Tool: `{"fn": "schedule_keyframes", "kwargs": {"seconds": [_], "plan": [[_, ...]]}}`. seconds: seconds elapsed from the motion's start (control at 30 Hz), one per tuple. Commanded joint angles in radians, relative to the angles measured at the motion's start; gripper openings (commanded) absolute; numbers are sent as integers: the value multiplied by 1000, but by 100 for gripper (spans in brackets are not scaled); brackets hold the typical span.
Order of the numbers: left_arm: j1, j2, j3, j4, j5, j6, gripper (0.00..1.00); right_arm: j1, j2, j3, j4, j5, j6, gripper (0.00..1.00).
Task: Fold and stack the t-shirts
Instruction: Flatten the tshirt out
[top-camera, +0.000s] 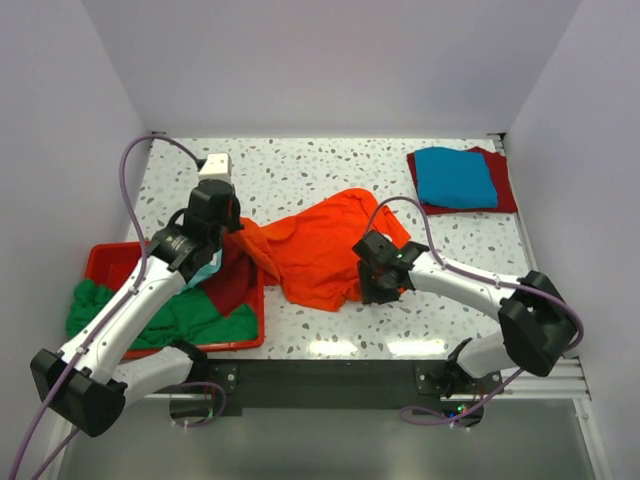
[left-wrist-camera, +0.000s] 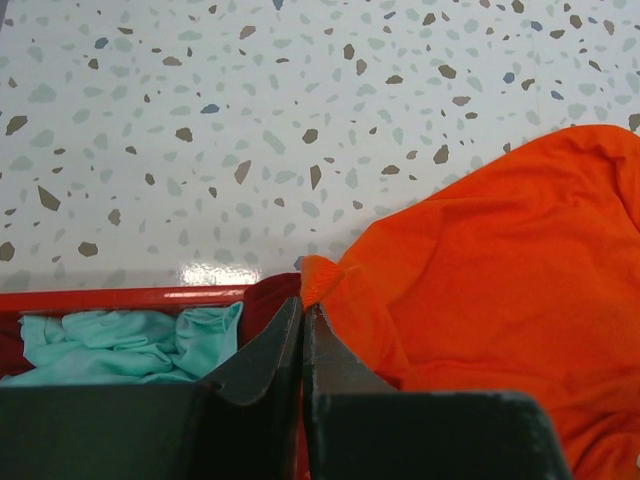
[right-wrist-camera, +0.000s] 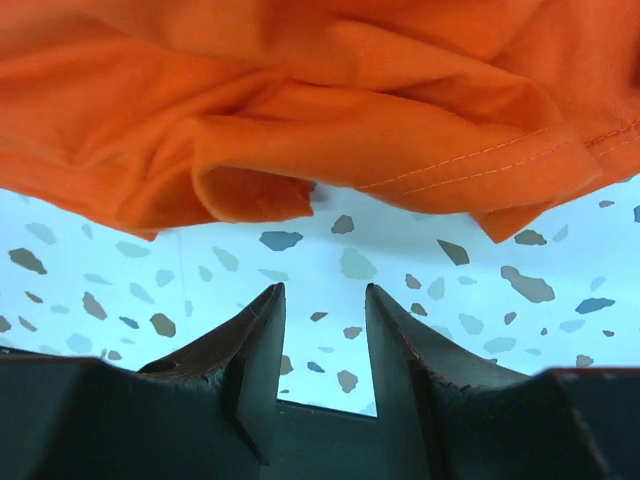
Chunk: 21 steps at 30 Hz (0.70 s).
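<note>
The bright orange t-shirt (top-camera: 322, 250) lies crumpled in the middle of the table. My left gripper (top-camera: 232, 222) is shut on its left edge, a tuft of orange cloth (left-wrist-camera: 322, 278) pinched between the jaws. My right gripper (top-camera: 377, 291) is open and empty at the shirt's right lower edge; the orange hem (right-wrist-camera: 330, 130) hangs just beyond the fingertips (right-wrist-camera: 268, 300). A folded blue t-shirt (top-camera: 455, 177) lies on a dark red one (top-camera: 503, 187) at the back right. Green (top-camera: 190, 315), dark red (top-camera: 232, 285) and light teal (left-wrist-camera: 130, 343) shirts lie in the bin.
The red plastic bin (top-camera: 105, 262) stands at the front left, its rim (left-wrist-camera: 120, 298) just below my left gripper. The speckled tabletop (top-camera: 300, 175) stretches behind the orange shirt. White walls enclose the table on three sides.
</note>
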Motion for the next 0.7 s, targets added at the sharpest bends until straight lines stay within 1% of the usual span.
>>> {"fn": "schedule_keyframes", "kwargs": {"seconds": [0.0,0.23,0.5,0.67], "plan": [[7,14,23,40,12,22,0,-12,2,-12,49,28,14,41],[7,10,37,25,-1,30,0,-20,105,11,157,-6,-2,41],[7,-4,23,15,-17,24,0,-37,131,-6,209,-25,-13,40],[7,4,23,15,-15,24,0,-55,148,-11,234,-58,-21,35]]}}
